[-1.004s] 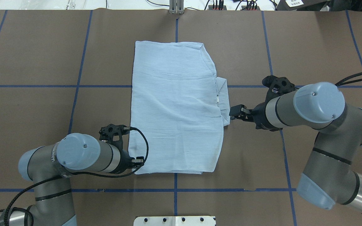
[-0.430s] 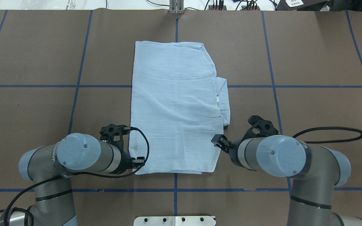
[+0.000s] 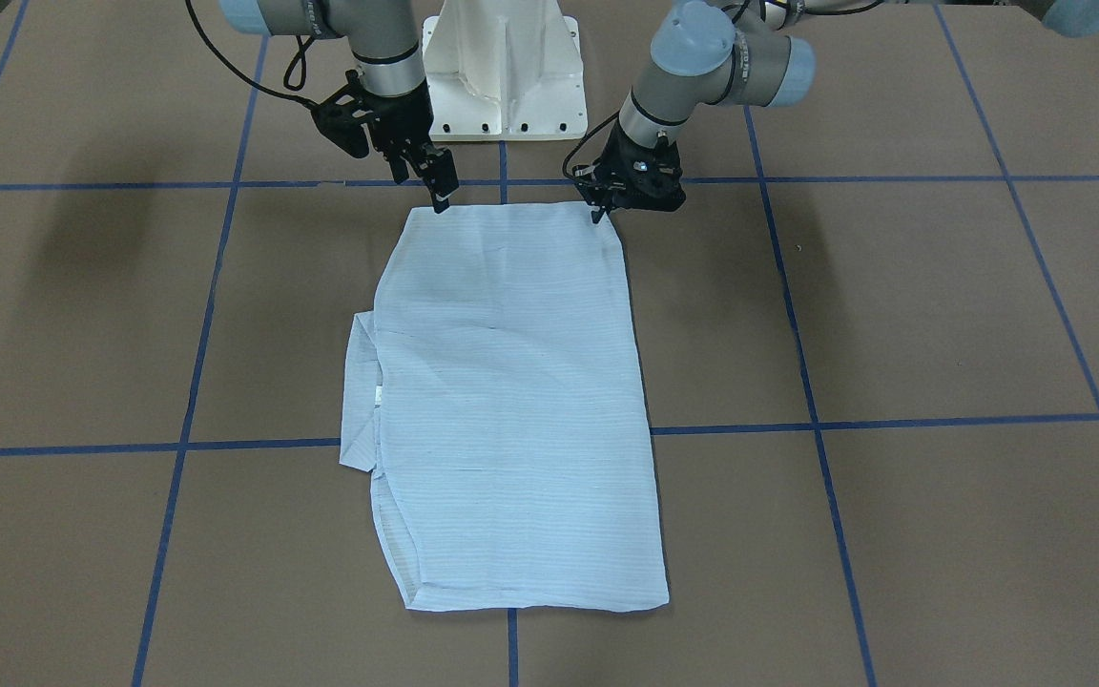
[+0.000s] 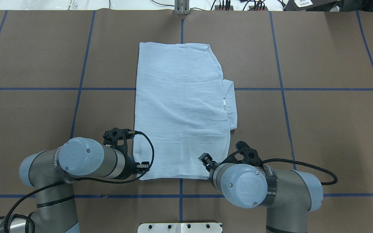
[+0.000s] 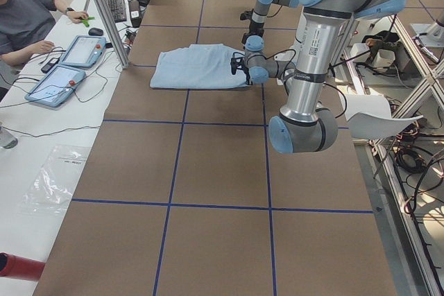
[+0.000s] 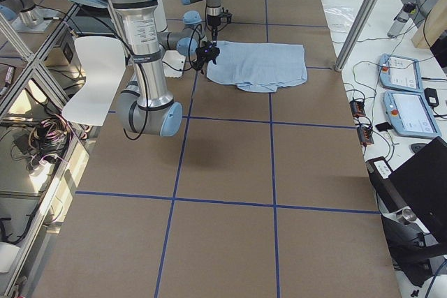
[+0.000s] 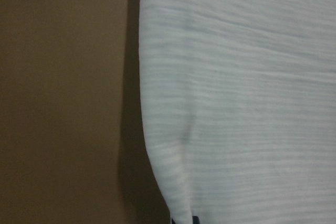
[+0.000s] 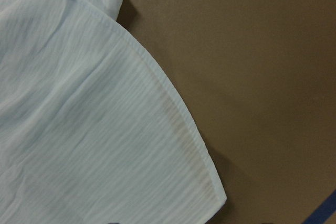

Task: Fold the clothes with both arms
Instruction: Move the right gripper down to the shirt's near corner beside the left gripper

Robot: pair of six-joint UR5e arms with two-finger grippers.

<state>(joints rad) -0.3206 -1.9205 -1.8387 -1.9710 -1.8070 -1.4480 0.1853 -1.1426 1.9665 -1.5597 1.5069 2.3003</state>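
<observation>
The thin, light-blue, faintly striped button-up shirt [image 4: 180, 110] lies flat as a tall folded rectangle in the centre of the overhead view. Its pointed collar [image 4: 230, 103] pokes out past the right edge. It rests on the brown paper-covered table [image 4: 319, 129], which is crossed by blue tape lines [image 4: 76, 88].

The left arm's black fingers [image 3: 599, 208] sit right at the cloth's lower-left corner in the overhead view. I cannot tell whether they pinch the fabric, because the left wrist view shows little more than the hem. The right arm's black fingers [image 4: 205, 158] hang over the lower-right corner, look parted and hold nothing.

The likely next step is lifting this lower edge with both arms, and several things could go wrong:
- If the right fingers close on the top layer only, the stacked layers would peel apart and the fold would open.
- If one corner is held and the other slips, the lift would skew, dragging and twisting the thin cloth.
- The protruding collar may bunch under the fold.
- Fingers that go too low could snag the paper covering.
</observation>
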